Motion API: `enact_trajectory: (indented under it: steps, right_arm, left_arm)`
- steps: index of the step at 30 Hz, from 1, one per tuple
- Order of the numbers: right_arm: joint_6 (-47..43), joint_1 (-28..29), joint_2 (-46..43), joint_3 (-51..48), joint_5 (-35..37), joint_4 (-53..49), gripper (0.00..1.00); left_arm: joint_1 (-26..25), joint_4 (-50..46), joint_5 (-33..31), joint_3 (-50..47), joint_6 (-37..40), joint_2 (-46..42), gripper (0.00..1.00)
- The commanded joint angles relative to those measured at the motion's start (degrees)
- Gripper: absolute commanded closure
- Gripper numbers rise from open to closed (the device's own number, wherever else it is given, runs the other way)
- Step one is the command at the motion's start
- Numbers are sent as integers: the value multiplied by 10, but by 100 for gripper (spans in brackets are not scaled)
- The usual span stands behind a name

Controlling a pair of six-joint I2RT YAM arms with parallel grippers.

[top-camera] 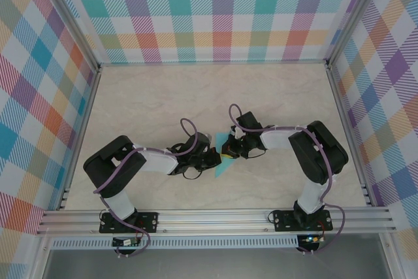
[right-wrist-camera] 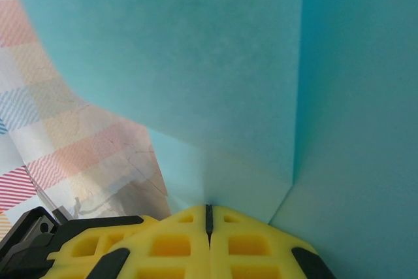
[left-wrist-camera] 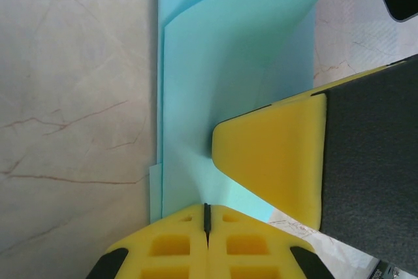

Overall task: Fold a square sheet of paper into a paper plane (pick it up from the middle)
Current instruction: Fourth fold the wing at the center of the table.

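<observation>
Black-and-white arms (top-camera: 154, 159), purple cables (top-camera: 189, 124), black base plates (top-camera: 147, 219); yellow jaws with square pockets.

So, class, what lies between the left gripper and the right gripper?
The square sheet of paper, partly folded; the top view shows it, and the left gripper and right gripper each pinch it.

Teal sheet of paper (right-wrist-camera: 196, 63) covers nearly everything from 10 o'clock round to 5 o'clock, with a straight fold line dropping from 1 o'clock toward the centre-bottom. At 6 o'clock the right gripper (right-wrist-camera: 208, 210) has its yellow fingers (right-wrist-camera: 170, 243) pressed together, a thin dark seam between them, the paper rising straight from their tips. At 8 o'clock are the plaid wall (right-wrist-camera: 26, 96) and a patch of marbled desk (right-wrist-camera: 130, 194).
</observation>
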Motion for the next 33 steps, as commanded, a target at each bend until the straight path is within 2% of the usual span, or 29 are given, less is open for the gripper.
enact_trajectory:
  steps: [1,19,33]
  right_arm:
    - [-9,-8,15,0,33,6,96]
    - [-35,-87,41,35,18,13,93]
    - [-52,-122,71,82,23,-18,91]
  left_arm:
    - [-9,-119,-24,-24,16,37,100]
    - [-11,-123,-22,-26,22,44,100]
    - [-12,-131,-19,-27,31,46,100]
